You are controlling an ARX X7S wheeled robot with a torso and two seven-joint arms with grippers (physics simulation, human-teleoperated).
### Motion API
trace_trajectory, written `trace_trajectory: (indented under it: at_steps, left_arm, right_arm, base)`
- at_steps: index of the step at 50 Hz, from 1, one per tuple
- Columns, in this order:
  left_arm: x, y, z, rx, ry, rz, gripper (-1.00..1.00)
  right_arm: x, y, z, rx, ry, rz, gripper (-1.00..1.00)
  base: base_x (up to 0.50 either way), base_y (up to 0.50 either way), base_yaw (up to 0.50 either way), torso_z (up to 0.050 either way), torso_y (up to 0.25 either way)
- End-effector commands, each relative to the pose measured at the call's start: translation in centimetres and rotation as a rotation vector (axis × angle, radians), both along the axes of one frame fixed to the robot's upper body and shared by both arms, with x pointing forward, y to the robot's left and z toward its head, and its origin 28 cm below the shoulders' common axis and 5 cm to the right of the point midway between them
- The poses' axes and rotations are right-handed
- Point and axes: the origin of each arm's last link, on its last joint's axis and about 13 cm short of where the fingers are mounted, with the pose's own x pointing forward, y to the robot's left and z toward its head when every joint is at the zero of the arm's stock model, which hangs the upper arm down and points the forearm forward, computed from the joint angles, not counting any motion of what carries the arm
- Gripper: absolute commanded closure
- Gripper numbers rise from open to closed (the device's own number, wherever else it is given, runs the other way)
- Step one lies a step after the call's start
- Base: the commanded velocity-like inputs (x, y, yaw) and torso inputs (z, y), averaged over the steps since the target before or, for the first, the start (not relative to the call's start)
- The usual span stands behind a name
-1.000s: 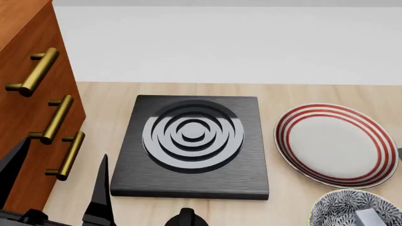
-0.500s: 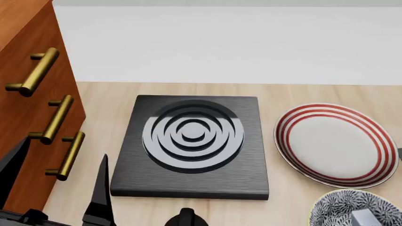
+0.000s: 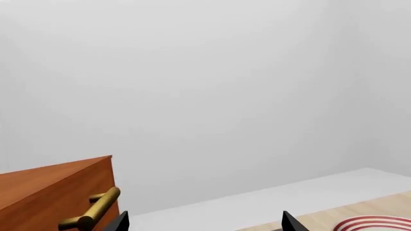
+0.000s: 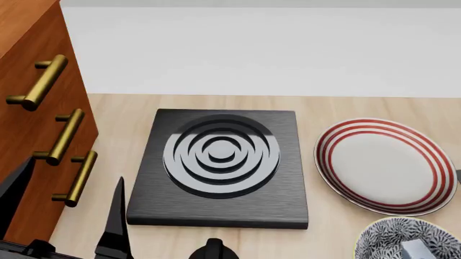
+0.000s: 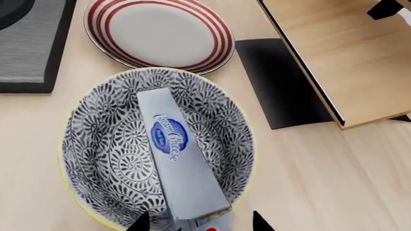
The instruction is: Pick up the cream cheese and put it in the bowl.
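Silver-grey and printed with a blue oval logo, the cream cheese lay inside the bowl, running from near the far side of the patterned hollow across to the near rim at its red end. That red end sat directly between the two dark fingertips of the right gripper, which showed only as tips at the edge of the right wrist view; they stood on either side of the box, but whether they pressed on it or stood clear of it could not be told. In the head view only a grey corner of the box showed inside the bowl at the lower right. Just beyond the bowl lay the red-striped plate, and beside that a corner of the black burner plate on the pale wooden counter. The left gripper pointed up at a blank wall, its two black tips set well apart with nothing between them, next to the orange cabinet and its brass handle.
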Motion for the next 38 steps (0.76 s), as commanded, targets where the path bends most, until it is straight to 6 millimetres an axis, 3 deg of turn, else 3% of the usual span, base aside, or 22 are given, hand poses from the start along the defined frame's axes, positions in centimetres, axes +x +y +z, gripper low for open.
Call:
trace_trajectory:
  at_steps: [1,21,38]
  left_arm:
    - [0.0,0.0,-0.1,0.000,0.002,-0.001,-1.00]
    - [0.0,0.0,-0.1,0.001,0.001,-0.001,-1.00]
    - [0.0,-0.1,0.0,0.004,-0.001,-0.001,-1.00]
  right_arm:
    - [0.3,-0.1,0.1,-0.019,-0.021,-0.003,-1.00]
    - [0.1,0.1,0.2,-0.025,-0.031,0.011,-1.00]
    - [-0.5,1.1,2.6,-0.052,-0.110,0.058,-1.00]
  base:
    - [0.00,0.00,0.00,0.000,0.000]
    - [0.00,0.00,0.00,0.000,0.000]
    - [0.00,0.00,0.00,0.000,0.000]
